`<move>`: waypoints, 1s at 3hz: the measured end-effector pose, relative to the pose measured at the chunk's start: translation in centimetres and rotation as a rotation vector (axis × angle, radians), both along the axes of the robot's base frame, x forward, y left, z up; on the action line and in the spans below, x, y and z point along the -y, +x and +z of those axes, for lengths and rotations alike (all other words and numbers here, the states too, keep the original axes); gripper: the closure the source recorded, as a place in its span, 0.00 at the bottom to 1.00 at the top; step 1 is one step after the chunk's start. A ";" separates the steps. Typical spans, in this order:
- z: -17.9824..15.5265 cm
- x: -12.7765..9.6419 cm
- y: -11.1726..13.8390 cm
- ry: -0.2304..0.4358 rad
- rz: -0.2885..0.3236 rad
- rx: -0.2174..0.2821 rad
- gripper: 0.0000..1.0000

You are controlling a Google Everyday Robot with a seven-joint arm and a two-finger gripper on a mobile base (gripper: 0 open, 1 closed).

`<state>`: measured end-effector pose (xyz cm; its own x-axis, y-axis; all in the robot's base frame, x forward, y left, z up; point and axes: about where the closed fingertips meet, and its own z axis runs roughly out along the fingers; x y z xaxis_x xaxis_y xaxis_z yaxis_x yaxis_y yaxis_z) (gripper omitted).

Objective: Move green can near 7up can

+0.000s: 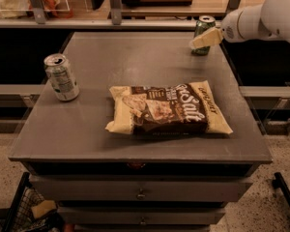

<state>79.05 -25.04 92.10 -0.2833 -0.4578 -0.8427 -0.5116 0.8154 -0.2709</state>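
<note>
The green can (pixel 204 25) stands upright at the far right corner of the grey table (pixel 135 57). My gripper (pixel 201 40) reaches in from the right on a white arm. It is right in front of the green can and covers its middle. The 7up can (pixel 62 77) is silver-white with green print. It stands upright near the table's left edge, far from the green can.
A brown and cream chip bag (pixel 169 109) lies flat in the middle front of the table, between the two cans. A shelf rail (pixel 111 23) runs behind the table. Drawers (pixel 141 193) sit under the front edge.
</note>
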 end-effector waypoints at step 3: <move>-1.5 -1.6 3.8 0.074 -0.044 0.030 0.41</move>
